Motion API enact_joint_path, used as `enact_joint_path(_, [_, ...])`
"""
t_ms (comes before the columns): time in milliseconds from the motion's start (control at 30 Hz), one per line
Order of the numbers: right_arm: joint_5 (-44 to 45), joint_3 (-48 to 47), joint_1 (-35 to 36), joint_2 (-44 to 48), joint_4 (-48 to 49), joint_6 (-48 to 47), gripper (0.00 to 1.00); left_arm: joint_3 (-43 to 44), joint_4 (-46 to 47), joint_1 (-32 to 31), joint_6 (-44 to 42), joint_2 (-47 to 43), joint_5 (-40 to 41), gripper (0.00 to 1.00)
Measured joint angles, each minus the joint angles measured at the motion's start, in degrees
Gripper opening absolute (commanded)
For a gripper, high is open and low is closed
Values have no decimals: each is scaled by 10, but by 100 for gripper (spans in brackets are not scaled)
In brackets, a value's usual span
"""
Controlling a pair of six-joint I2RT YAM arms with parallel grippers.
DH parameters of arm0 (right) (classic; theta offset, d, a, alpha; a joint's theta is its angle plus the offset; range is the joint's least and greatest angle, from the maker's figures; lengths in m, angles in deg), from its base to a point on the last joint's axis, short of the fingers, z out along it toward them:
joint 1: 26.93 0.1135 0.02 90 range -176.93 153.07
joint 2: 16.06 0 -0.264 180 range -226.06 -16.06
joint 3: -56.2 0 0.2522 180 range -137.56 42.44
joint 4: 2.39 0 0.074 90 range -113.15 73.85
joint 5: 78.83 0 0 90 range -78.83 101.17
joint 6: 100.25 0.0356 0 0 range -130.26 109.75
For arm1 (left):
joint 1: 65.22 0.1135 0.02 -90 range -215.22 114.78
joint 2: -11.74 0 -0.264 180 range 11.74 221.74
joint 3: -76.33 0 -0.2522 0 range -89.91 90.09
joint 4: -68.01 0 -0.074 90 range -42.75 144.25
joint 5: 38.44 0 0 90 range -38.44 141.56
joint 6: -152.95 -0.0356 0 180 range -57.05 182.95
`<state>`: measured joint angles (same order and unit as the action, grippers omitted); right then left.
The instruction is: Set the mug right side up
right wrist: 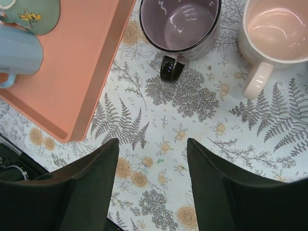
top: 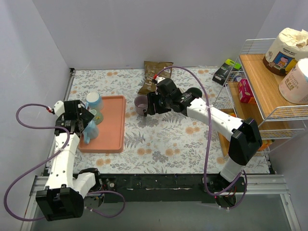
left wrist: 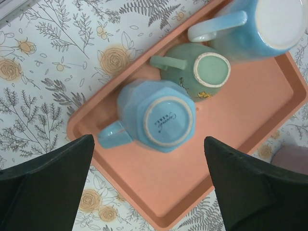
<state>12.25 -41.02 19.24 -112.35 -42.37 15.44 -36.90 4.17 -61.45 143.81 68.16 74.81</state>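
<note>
Overhead, my right arm [top: 211,115] hid the cream mug [right wrist: 276,29]; the left wrist view cropped the big blue mug [left wrist: 260,29].

Left arm [top: 65,154]: rose steeply from its base, leaning forward.
Left gripper [left wrist: 149,144]: pointed down at a slant, jaws spread wide, holding nothing.
Right arm [top: 216,118]: stretched forward and leftward.
Right gripper [right wrist: 152,144]: pointed down, jaws parted, empty.

I see open tabletop [top: 168,144] across the lower centre of the top view. At left, the pale blue mug [left wrist: 161,115] has bare tray [left wrist: 240,159] to its lower right, but the green mug [left wrist: 202,72] crowds its upper right. A wire rack [top: 269,115] walls the right edge.
</note>
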Motion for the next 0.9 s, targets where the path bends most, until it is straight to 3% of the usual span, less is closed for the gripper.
enact_joint_path(100, [-5,0,-4,0,-7,-1,66,-19,26,42,-19,-13,-25,98])
enact_joint_path(200, [-12,0,-6,0,-11,-2,65,-31,41,78,-18,-19,-42,86])
enact_joint_path(233, [-14,0,-7,0,-11,-2,65,-31,38,88,-12,-17,-40,81])
enact_joint_path(267, [-16,0,-8,0,-11,-2,65,-31,35,98,-2,-13,-38,67])
enact_joint_path(367, [-19,-1,-9,0,-13,-2,64,-30,23,122,27,8,-36,47])
enact_joint_path(567, [-31,-4,-16,-2,-21,-2,64,-29,1,137,77,64,-56,32])
enact_joint_path(600, [-32,-4,-17,-2,-21,-2,64,-31,-1,137,85,71,-59,24])
enact_joint_path(733, [-40,-4,-26,-2,-23,-2,63,-66,1,138,111,75,-92,15])
enact_joint_path(900, [-52,-3,-40,-2,-20,0,63,-122,-1,138,137,47,-142,11])
